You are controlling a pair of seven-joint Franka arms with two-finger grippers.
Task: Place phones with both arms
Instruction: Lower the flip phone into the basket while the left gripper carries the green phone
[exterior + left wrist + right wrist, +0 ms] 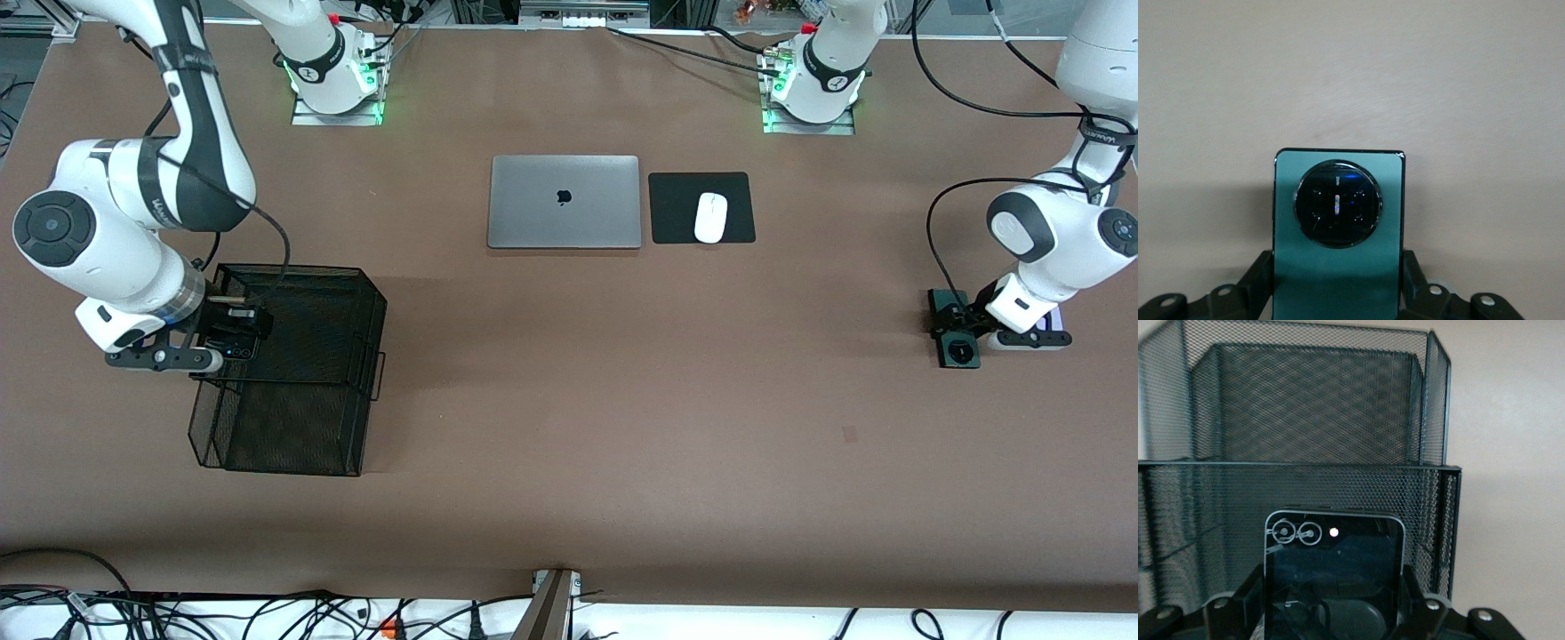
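My left gripper point(956, 323) is low at the left arm's end of the table, shut on the long sides of the dark green phone point(963, 354). In the left wrist view the green phone point(1338, 267) shows its round camera ring, a black finger point(1261, 275) against each side. A pale lavender phone point(1057, 317) peeks from under the left wrist. My right gripper point(242, 334) hangs over the black mesh basket point(293, 427), shut on the small black flip phone point(235, 329). In the right wrist view the black phone point(1335, 577) sits between the fingers, in front of the basket's mesh point(1305, 420).
A shut silver laptop point(564, 202) lies mid-table toward the robot bases. Beside it, a white mouse point(710, 217) rests on a black pad point(676, 209). The mesh basket has a raised tier and a lower tier nearer the front camera.
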